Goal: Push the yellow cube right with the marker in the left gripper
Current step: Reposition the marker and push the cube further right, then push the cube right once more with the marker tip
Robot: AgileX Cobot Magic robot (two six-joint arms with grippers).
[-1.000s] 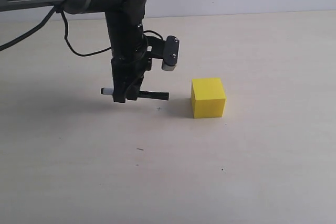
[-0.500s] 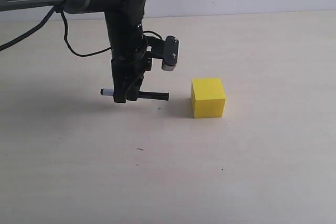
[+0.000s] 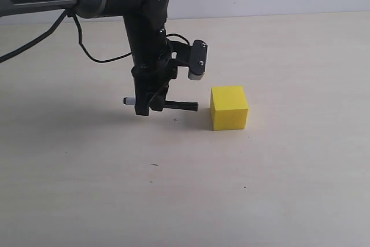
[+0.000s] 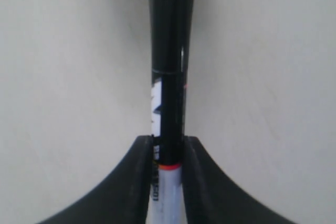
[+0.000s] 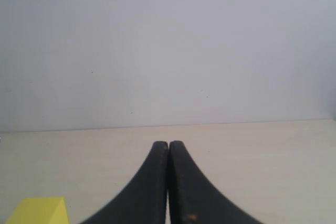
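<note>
Gripping the marker [image 3: 182, 106] crosswise, the left jaws point straight down at the bench [image 3: 277, 177] in the exterior view, at the end of the black-grey left arm [image 3: 139, 4]. The marker lies level, just above the bench. Its black cap sticks out from 1 side of the jaws and a short white stub from the other. The yellow cube [image 3: 229, 107] sits on the bench beyond the cap end, near the tip but apart from it, with a narrow strip of bench between them. A black block [image 3: 198, 65] hangs off the arm above the jaws on the cube's side, and a black cable [image 3: 87, 51] loops away from the other side.

From the left wrist view, the 2 jaws press on the marker [image 4: 170, 77] from either side. The white barrel with its print and a thin red band sits between them, and the black cap reaches out ahead of them over the pale bench [image 4: 63, 87].

From the right wrist view, the right jaws are pressed together with nothing between them. A corner of the yellow cube [image 5: 39, 211] shows on the bench [image 5: 262, 171], off to 1 side of the jaws.
</note>
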